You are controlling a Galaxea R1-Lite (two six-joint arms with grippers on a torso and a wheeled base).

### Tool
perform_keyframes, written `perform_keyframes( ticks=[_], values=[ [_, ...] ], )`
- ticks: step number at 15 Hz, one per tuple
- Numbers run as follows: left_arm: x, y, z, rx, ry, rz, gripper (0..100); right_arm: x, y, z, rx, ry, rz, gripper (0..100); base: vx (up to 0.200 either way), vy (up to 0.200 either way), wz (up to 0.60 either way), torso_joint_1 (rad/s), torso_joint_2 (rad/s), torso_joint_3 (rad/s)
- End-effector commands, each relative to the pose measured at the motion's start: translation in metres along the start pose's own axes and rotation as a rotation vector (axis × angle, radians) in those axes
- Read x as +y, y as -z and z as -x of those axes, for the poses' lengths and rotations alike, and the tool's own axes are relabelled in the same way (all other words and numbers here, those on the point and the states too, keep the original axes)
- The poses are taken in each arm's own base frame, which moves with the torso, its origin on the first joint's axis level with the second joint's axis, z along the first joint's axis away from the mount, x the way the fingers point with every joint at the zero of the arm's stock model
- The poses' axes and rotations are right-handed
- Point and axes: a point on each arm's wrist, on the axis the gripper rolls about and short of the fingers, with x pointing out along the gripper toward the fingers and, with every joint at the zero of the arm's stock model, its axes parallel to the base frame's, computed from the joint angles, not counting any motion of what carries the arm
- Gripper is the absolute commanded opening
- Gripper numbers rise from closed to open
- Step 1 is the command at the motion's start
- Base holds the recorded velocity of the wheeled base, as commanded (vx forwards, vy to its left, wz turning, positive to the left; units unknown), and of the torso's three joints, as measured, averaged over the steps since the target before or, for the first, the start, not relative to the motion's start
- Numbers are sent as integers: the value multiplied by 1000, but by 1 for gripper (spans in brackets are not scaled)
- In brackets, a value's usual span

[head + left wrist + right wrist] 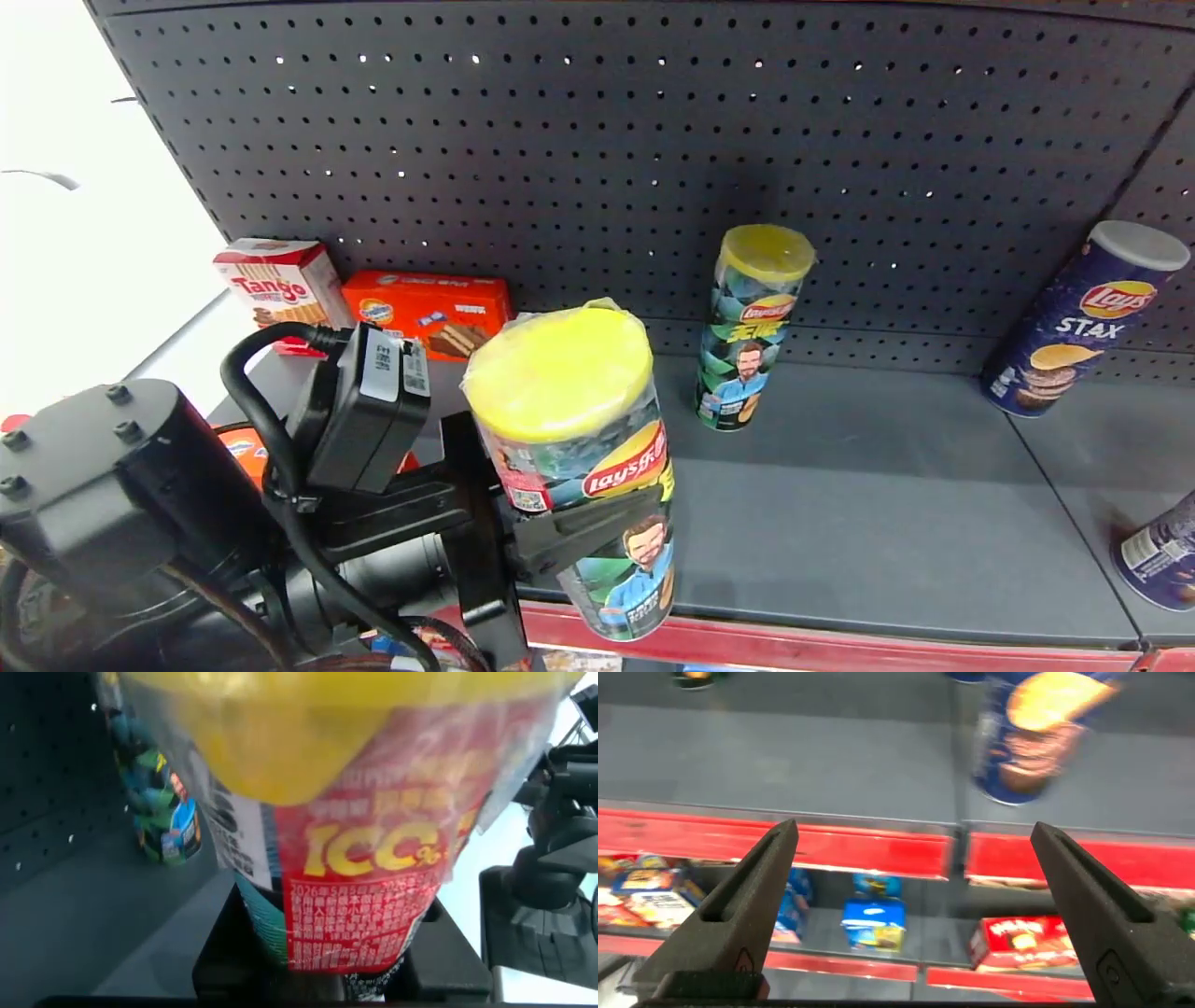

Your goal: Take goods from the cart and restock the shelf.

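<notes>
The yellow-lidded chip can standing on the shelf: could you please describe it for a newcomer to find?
Find the dark grey shelf with the pegboard back. Near its middle, close to the pegboard, a green chip can with a yellow lid stands upright. Its twin can is clamped in the left tool, and the leaning can at the right is dark blue with a grey lid.
</notes>
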Motion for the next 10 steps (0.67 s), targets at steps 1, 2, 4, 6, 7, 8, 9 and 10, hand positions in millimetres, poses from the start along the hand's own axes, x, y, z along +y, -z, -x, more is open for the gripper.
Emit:
perform_keyframes(
  ticks=[1,2,4,6,7,8,9,10],
  values=[
    [0,-2,2,-4,-8,-3,0,0,0,0,0,0,1,100,0,0,0,0,0,0],
    [0,-2,3,-5,-8,-3,0,0,0,0,0,0,1,100,0,0,0,0,0,0],
    [0,-3,4,-8,-11,-5,0,0,0,0,0,0,1,100,0,0,-300,4,1,1],
    [2,-3,4,-9,-18,-6,0,0,0,0,0,0,1,100,0,0,-600,-7,2,2],
    [1,-3,5,-7,-17,-6,0,0,0,0,0,0,1,100,0,0,0,0,0,0],
    [1,-3,5,-7,-17,-6,0,0,0,0,0,0,1,100,0,0,0,0,0,0],
    [1,-2,5,-5,-18,-4,0,0,0,0,0,0,1,100,0,0,0,0,0,0],
    [2,-2,5,-2,-21,-4,0,0,0,0,0,0,1,100,0,0,0,0,0,0]
  ],
)
